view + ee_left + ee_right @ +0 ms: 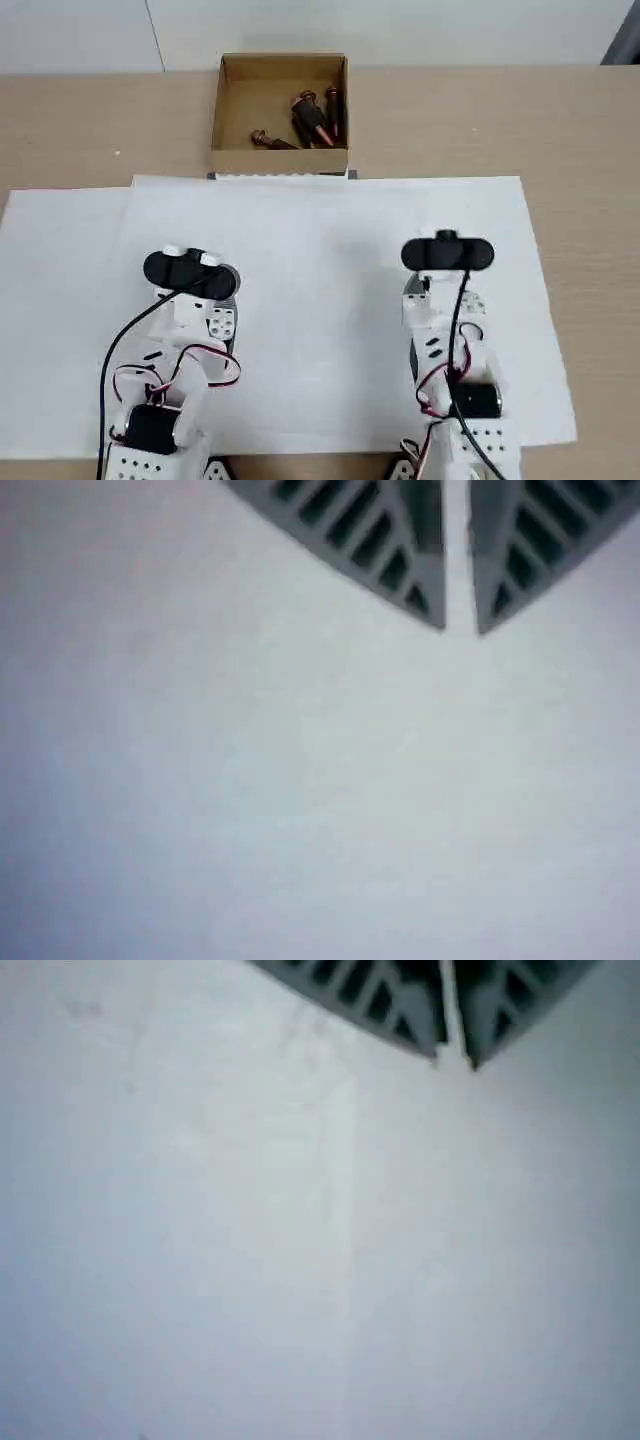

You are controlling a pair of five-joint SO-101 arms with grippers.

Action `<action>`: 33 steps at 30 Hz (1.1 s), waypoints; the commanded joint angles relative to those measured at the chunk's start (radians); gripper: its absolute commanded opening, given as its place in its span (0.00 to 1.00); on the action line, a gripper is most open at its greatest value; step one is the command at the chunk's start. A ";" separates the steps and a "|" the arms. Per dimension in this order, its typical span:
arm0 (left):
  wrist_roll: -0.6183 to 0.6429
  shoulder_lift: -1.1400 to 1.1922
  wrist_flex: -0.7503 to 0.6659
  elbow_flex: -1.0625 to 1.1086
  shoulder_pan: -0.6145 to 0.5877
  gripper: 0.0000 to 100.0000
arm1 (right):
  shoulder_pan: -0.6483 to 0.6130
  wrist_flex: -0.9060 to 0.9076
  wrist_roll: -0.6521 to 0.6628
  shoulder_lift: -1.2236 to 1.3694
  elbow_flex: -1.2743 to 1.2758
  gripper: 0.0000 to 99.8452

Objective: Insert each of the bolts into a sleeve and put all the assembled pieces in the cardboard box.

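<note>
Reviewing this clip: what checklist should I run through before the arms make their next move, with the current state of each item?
1. Pieces lie inside the box: ok.
2. Each piece fully assembled: cannot tell; they overlap in the high view.
3. Left gripper shut, holding nothing: ok.
4. Right gripper shut, holding nothing: ok.
5. Both grippers over bare paper, away from the box: ok.
</note>
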 commanded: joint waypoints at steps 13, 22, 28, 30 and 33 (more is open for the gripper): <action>-0.006 -0.012 0.005 -0.004 0.002 0.01 | -0.005 0.255 -0.028 -0.332 0.046 0.00; -0.006 -0.012 0.005 -0.004 0.002 0.01 | -0.007 0.323 -0.028 -0.341 0.046 0.00; -0.006 -0.012 0.005 -0.004 0.002 0.01 | -0.001 0.384 -0.028 -0.351 0.044 0.00; -0.006 -0.012 0.005 -0.004 0.002 0.01 | -0.001 0.384 -0.028 -0.351 0.044 0.00; -0.006 -0.012 0.005 -0.004 0.002 0.01 | -0.002 0.383 -0.028 -0.351 0.044 0.00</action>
